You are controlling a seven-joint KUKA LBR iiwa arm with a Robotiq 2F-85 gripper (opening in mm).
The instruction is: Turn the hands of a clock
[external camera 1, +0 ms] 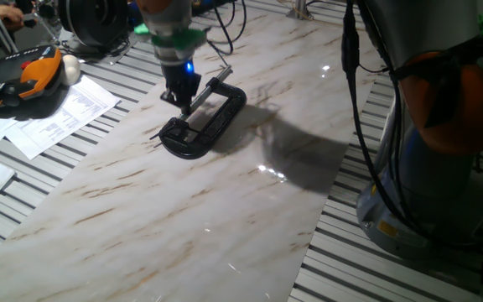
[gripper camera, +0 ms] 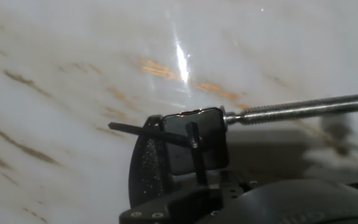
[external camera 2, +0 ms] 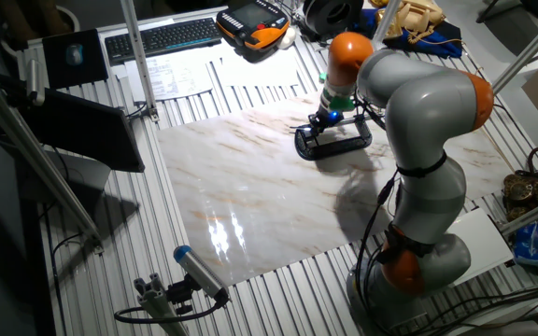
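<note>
A black C-clamp lies on the marble slab, and its threaded screw runs off to the right in the hand view. The small dark clock sits in the clamp's jaw. One thin black hand points left and another points down. My gripper hangs just above the clamp's screw side, with a blue light on the hand. It also shows in the other fixed view over the clamp. My fingers are shut.
Papers and an orange-black pendant lie left of the slab. The arm's base stands at the right. A keyboard lies at the far side. Slatted metal table surrounds the slab.
</note>
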